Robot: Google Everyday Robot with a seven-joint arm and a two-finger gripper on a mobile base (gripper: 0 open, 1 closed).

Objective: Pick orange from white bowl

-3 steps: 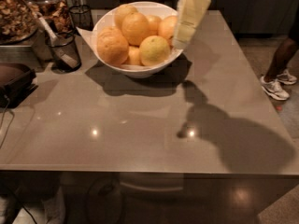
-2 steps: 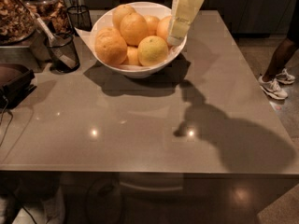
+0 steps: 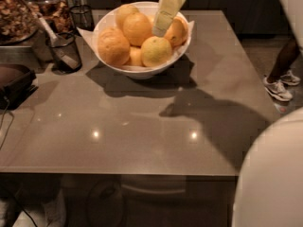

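Hovering beside the round, smooth, deep-orange orange point(image 3: 137, 27) atop the pile in the glossy, wavy-rimmed white bowl point(image 3: 142, 71): pale yellow tool point(image 3: 159, 31), spread or pressed together impossible to tell. Centre overhead, descend straight, avoid the yellow-green fruit point(image 3: 156, 51).

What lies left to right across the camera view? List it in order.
In order: mesh cup → white bowl, with the gripper hanging over its right half → sneakers on the floor beyond the table's right edge.
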